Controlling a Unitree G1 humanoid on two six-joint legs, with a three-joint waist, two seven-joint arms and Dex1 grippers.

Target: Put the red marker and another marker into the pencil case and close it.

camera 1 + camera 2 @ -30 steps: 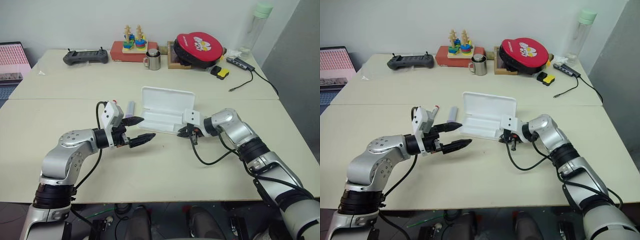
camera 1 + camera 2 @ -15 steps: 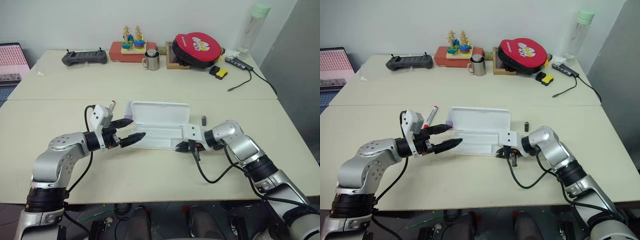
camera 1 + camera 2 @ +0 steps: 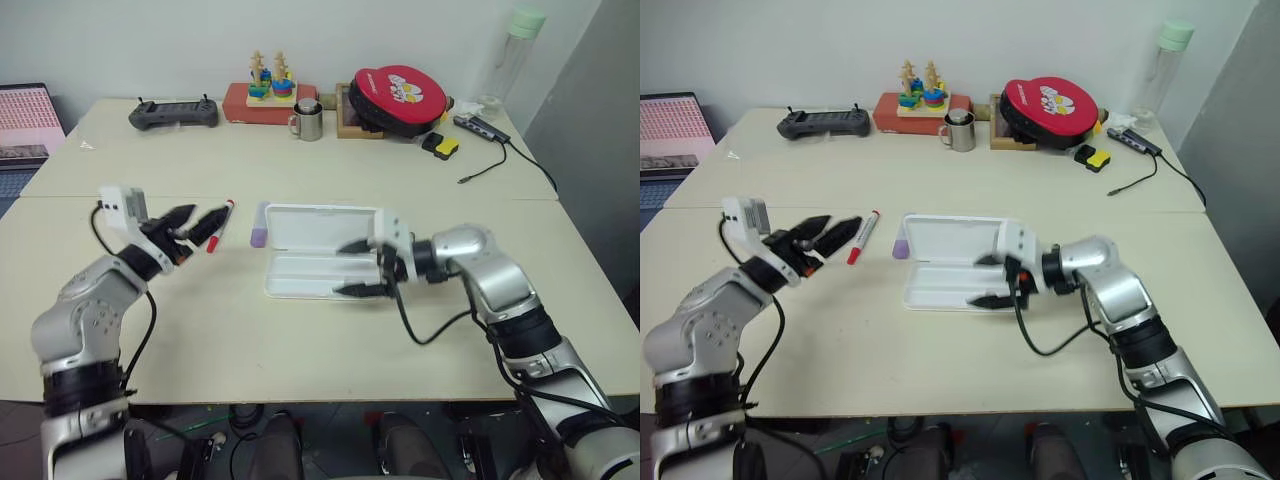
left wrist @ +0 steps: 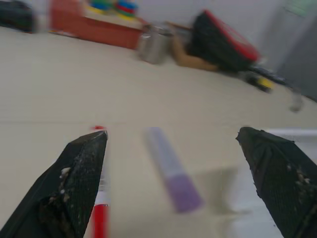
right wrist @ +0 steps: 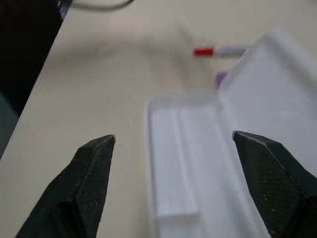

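Two markers are seen lying outside the pencil case (image 3: pixel 318 250), which sits open at the centre of the frame on the table (image 3: pixel 300 340), lid raised behind an empty tray. The case is judged light, stiff and smooth, apt to slide when pushed; the lid is best pressed near its free long edge. The right gripper (image 3: pixel 357 268) is held over the tray's right part with its fingers spread wide and nothing between them. The left gripper (image 3: pixel 193 225), at centre left, is likewise fully spread and empty, its tips just beside the red marker (image 3: pixel 218 225). That marker is judged light, rigid and prone to rolling, best pinched mid-barrel. The purple marker (image 3: pixel 259 224) lies left of the case's lid, near its corner; being thicker, it is judged easier to pinch at its middle.
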